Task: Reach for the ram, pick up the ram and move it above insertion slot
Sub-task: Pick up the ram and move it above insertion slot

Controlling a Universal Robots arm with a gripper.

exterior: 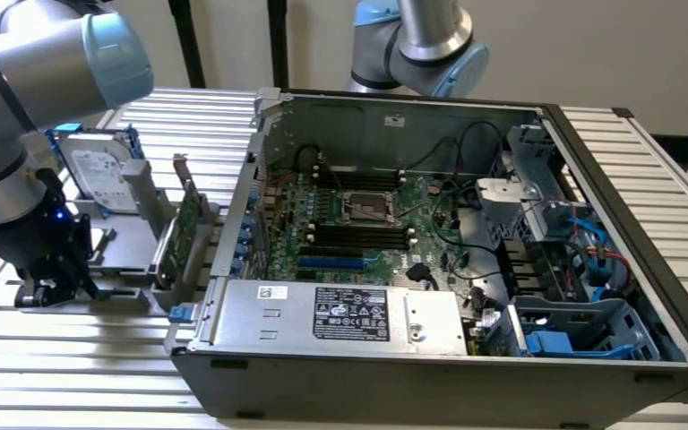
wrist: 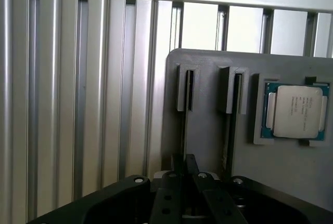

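Gripper (wrist: 183,159) low over grey holder (wrist: 207,141); fingers (wrist: 192,171) pinched onto the ram (wrist: 183,130), which stands edge-up in its groove for access.

Slatted aluminium bench (exterior: 69,358), as I view it remotely. Directly on it I see an open computer case (exterior: 440,385), towards the exterior view's right, and just beside it, on the left, a grey parts holder (exterior: 123,244), its flat plate resting on the slats
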